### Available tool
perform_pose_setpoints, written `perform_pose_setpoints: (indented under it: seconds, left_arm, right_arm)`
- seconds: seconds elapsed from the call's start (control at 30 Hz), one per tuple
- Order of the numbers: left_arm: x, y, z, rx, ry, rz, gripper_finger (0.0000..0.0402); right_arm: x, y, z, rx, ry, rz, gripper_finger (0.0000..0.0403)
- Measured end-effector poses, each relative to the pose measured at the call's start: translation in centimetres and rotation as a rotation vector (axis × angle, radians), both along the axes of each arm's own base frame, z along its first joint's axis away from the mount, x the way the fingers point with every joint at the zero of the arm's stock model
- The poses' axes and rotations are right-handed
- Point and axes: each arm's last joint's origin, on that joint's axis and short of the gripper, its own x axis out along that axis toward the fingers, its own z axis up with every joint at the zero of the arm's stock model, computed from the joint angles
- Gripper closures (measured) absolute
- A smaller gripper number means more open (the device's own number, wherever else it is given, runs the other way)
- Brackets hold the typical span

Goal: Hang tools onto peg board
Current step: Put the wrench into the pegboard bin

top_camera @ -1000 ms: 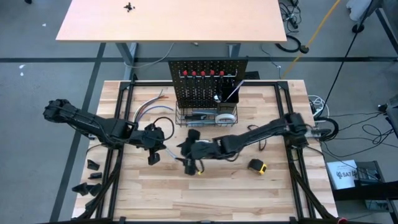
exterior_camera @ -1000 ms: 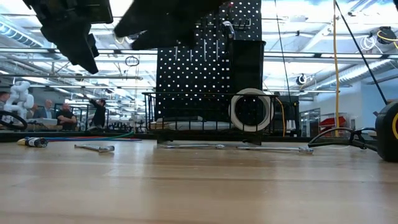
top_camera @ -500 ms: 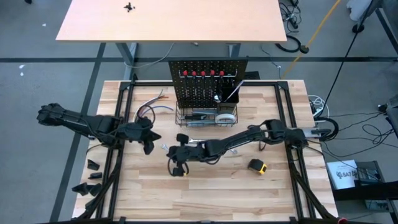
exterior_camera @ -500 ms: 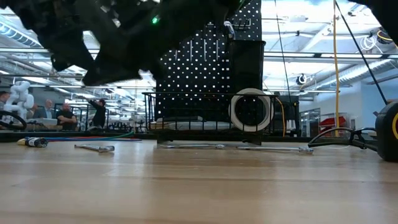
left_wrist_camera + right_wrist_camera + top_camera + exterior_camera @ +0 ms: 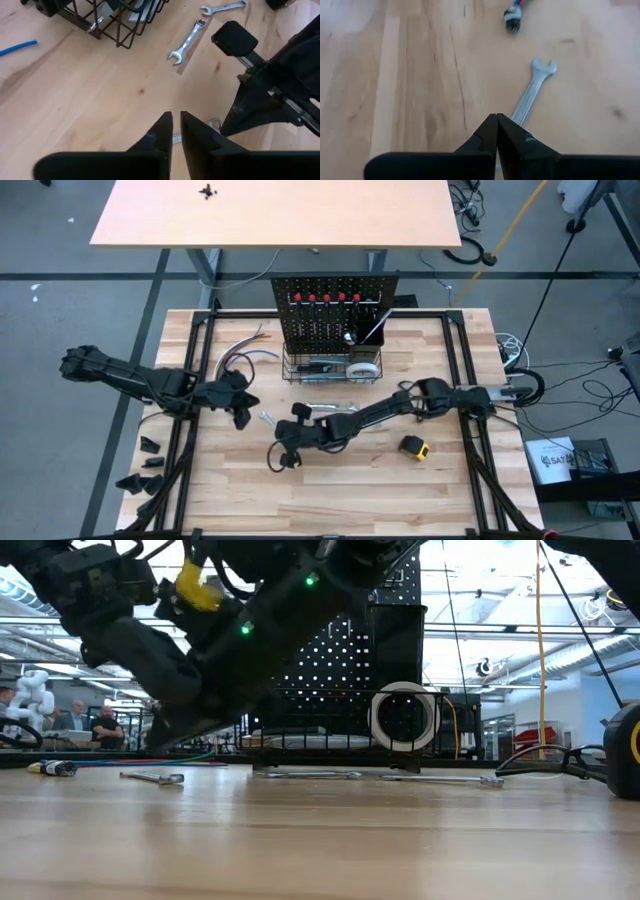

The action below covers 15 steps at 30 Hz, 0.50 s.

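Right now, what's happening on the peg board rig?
Both arms are over the wooden table in front of the peg board. The right pincer is shut just above a silver wrench lying flat on the table. The left pincer hovers nearby with only a narrow gap between its fingers, holding nothing. Two more wrenches lie loose near the wire basket, and the tape measure sits on the table at the right.

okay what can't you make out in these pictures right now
- Right wrist view: right gripper is shut over the wrench; its own fingers hide the shank.
- Low view: the right arm blocks much of the peg board.
- High view: items in the wire basket are too small.
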Motion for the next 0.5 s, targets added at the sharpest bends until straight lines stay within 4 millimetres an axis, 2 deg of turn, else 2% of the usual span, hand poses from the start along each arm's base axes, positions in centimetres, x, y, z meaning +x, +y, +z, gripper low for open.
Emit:
perform_pose_setpoints:
  seconds: [0.27,0.5]
  left_arm:
    - [0.46,-0.12,-0.56,0.023,0.045,-0.023,0.0303]
    - [0.73,-0.17,-0.89,0.045,0.071,-0.044,0.0288]
  right_arm:
    - [-0.49,0.60,-0.47,-0.013,0.046,-0.016,0.0402]
    - [-0.57,0.46,-0.57,-0.004,0.056,-0.038,0.0403]
